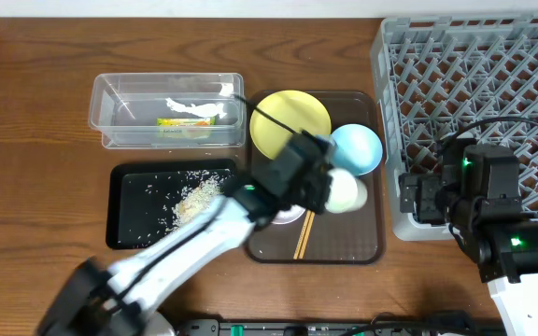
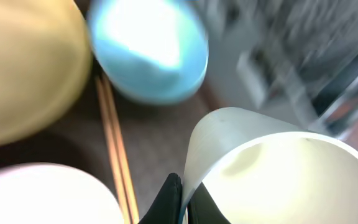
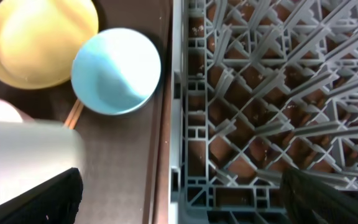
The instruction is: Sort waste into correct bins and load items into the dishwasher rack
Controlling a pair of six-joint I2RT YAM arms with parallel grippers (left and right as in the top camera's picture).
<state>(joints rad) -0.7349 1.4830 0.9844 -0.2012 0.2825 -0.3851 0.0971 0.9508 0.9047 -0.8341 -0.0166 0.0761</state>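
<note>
My left gripper (image 1: 323, 182) is shut on the rim of the small pale cup (image 1: 346, 192), over the brown tray; the left wrist view shows the jaws (image 2: 182, 199) pinching the cup wall (image 2: 278, 174). The yellow plate (image 1: 290, 123), light blue bowl (image 1: 357, 149) and chopsticks (image 1: 304, 239) lie on the tray. The white bowl (image 2: 42, 193) is mostly hidden under my arm. The wrapper (image 1: 187, 119) lies in the clear tub (image 1: 110, 112). Rice scraps (image 1: 197, 196) lie in the black tub (image 1: 129, 219). My right gripper (image 3: 182, 193) is open and empty over the grey rack's (image 1: 474, 84) front left edge.
The brown tray (image 1: 362, 247) sits between the black tub and the rack, close against the rack's left wall (image 3: 179, 93). Bare wooden table (image 1: 26, 140) lies to the left of both tubs. A cable crosses the rack's right side.
</note>
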